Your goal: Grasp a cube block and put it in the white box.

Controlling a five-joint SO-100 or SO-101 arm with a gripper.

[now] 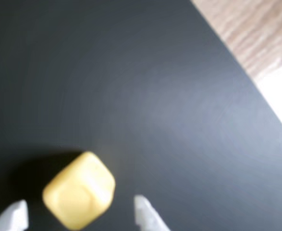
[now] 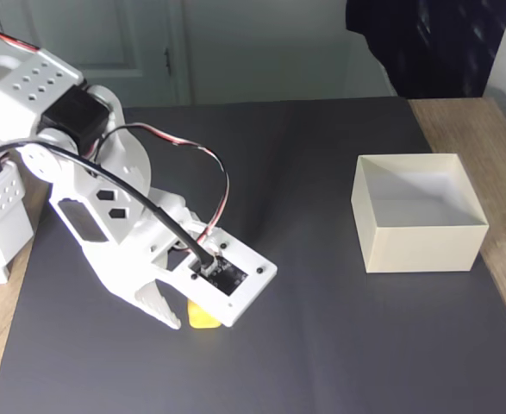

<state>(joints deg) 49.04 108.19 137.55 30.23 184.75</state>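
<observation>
The pincer (image 1: 80,214) spreads wide around the cube (image 1: 79,190), fingers either side ready to close; the box (image 2: 421,246) waits well apart on the counter (image 2: 321,345).

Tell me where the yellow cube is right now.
In the fixed view, the yellow cube lies on the dark mat at lower left, under the gripper, well left of the white box.

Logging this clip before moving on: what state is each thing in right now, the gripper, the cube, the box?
gripper: open, lowered to the mat, fingertips either side of the cube, not closed on it.
cube block: on the dark mat, between the fingertips, not lifted.
white box: upright, no lid, empty, standing apart at the right of the fixed view.
</observation>
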